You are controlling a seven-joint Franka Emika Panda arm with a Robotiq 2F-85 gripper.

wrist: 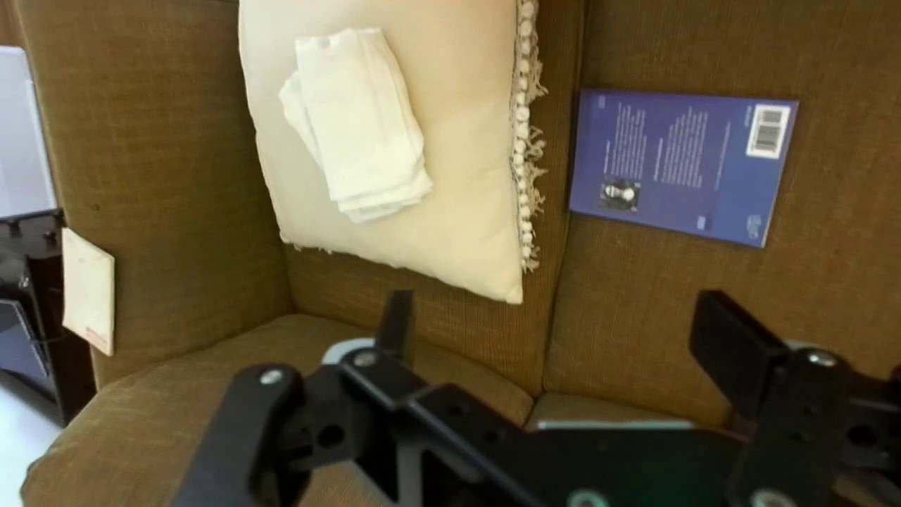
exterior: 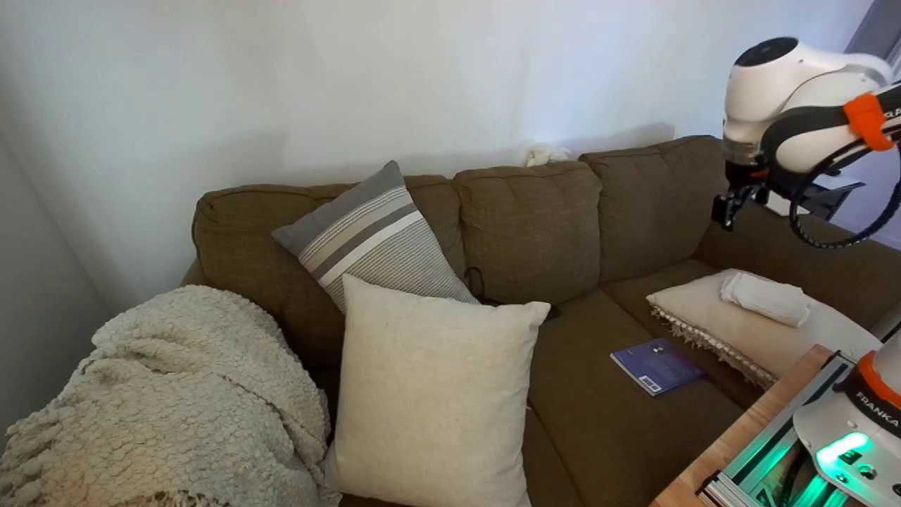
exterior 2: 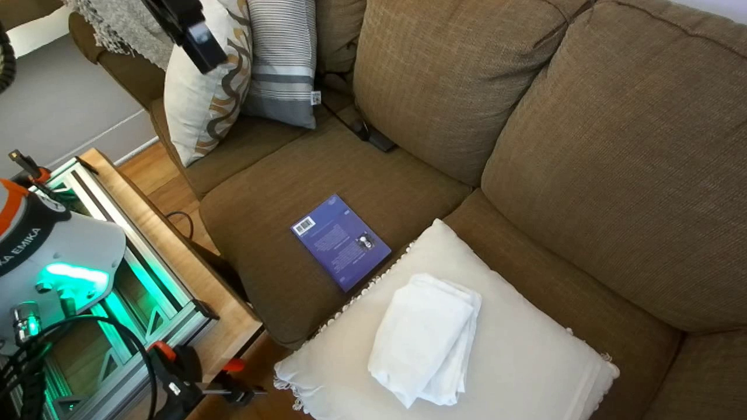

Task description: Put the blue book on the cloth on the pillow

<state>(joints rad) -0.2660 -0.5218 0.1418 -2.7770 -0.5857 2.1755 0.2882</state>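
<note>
The blue book lies flat on the sofa seat beside the fringed cream pillow, back cover up; it also shows in an exterior view and the wrist view. The cream pillow lies flat on the seat. A folded white cloth rests on the pillow. My gripper is open, with nothing between its fingers. It hangs high above the seat, apart from book, cloth and pillow. In an exterior view only part of the gripper shows.
The brown sofa's backrest stands behind the seat. A large cream pillow, a striped pillow and a fluffy blanket fill one end. A black object lies near the backrest. My base stands on a wooden table at the sofa's front.
</note>
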